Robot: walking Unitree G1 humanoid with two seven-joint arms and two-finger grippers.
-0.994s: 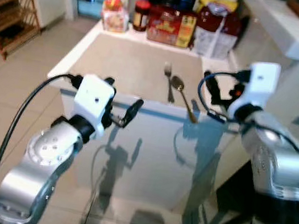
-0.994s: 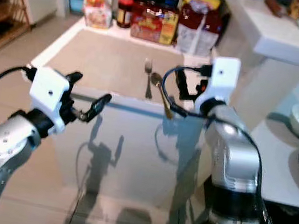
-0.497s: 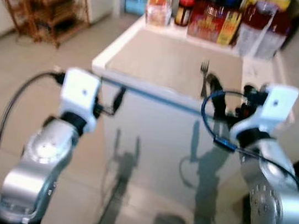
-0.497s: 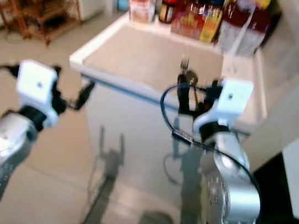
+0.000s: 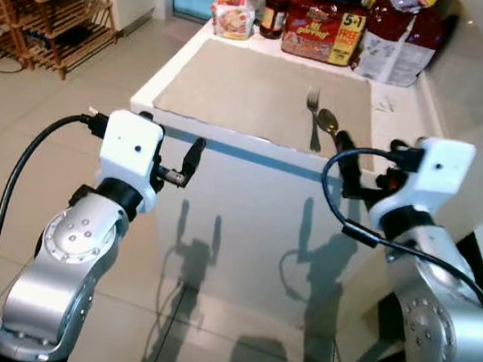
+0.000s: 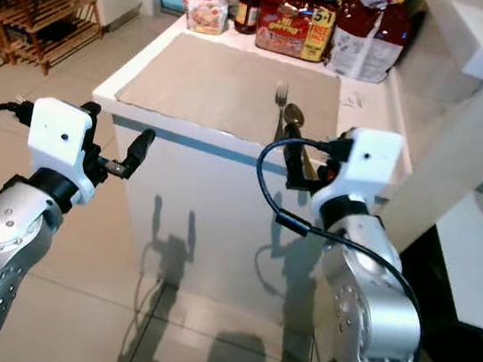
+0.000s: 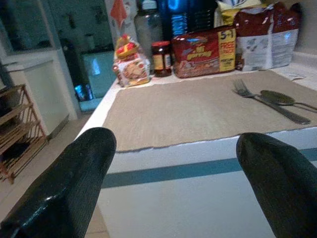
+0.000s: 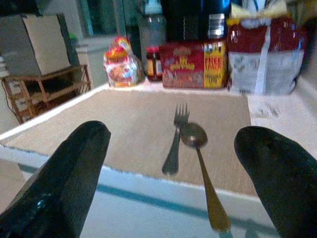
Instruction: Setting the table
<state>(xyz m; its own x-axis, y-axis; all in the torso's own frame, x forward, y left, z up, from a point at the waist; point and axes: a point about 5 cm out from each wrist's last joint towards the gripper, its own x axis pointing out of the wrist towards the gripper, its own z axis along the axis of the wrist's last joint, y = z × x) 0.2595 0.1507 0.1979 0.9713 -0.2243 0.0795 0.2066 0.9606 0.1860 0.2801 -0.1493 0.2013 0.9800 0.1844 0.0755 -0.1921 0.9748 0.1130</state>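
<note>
Toward the upper middle of the left eye view, a fork (image 5: 311, 117) and a spoon (image 5: 328, 123) lie side by side on the right part of a beige placemat (image 5: 254, 93) covering a white table (image 5: 244, 226). The spoon's handle runs out past the mat's near edge. Packets and jars (image 5: 323, 17) line the table's far edge at the top of the frame.

Low in the centre-right of the frame, just short of the spoon's handle, the right gripper (image 8: 163, 163) hovers released, its fingers spread wide with the cutlery between them in the wrist view. Centre-left, off the table's near edge, the left gripper (image 7: 168, 168) is likewise spread and holds nothing.

If the cutlery is next, the flat spoon may skid off the near edge should a finger push rather than pinch it.
</note>
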